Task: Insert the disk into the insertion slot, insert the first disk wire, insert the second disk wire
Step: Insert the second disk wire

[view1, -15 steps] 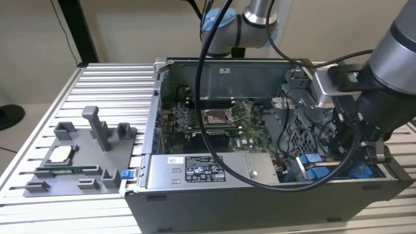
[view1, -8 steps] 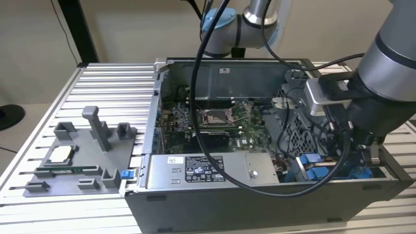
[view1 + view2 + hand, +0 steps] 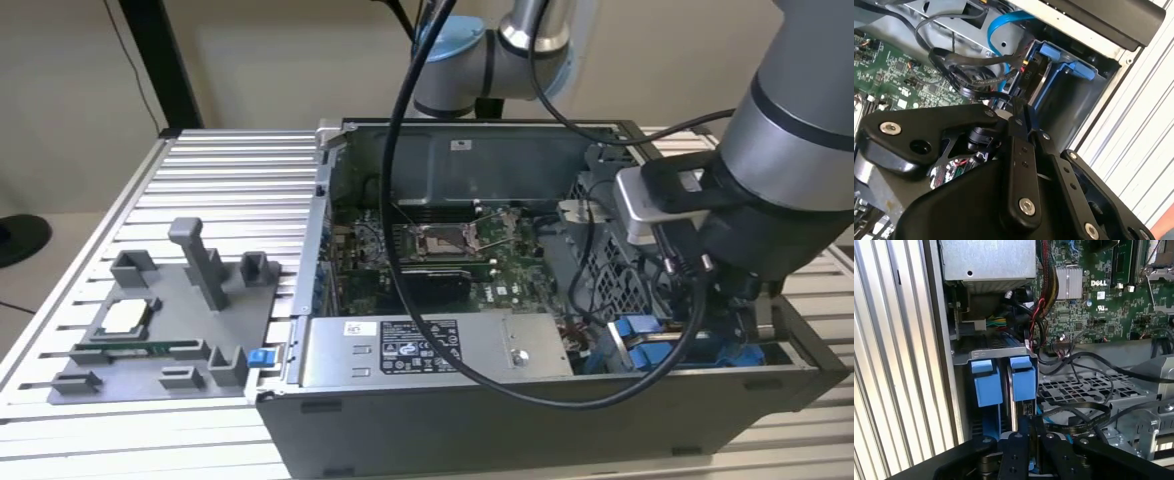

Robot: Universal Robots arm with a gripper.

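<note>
The disk [image 3: 1023,377] sits upright in its bright blue carrier inside the drive bay at the corner of the open computer case [image 3: 534,420], edge-on between the bay's sheet-metal walls, with a second blue carrier tab [image 3: 987,382] just beside it; in the second wrist view the same blue frame [image 3: 1066,67] shows seated in the slot. The gripper [image 3: 1030,427] hangs directly over the disk's end, its jaws drawn narrow and closed on a small black connector [image 3: 1027,409] that touches the end of the disk, though how far the plug is seated cannot be told. A flat black cable [image 3: 1079,425] curls away from that connector across the perforated metal cage [image 3: 1074,390]. A light blue data cable [image 3: 999,27] loops above the bay in the second wrist view, near a bundle of black wires [image 3: 964,62]. Beyond lies the green motherboard [image 3: 1104,295], and the grey power-supply box [image 3: 400,350] with a white sticker runs along the near wall of the case in the exterior view. The arm [image 3: 787,130] reaches down into the case at the exterior view's right. The case stands on a ribbed aluminium tabletop [image 3: 214,170], with a grey fixture tray [image 3: 160,330] of parts close beside it at the exterior view's left.
</note>
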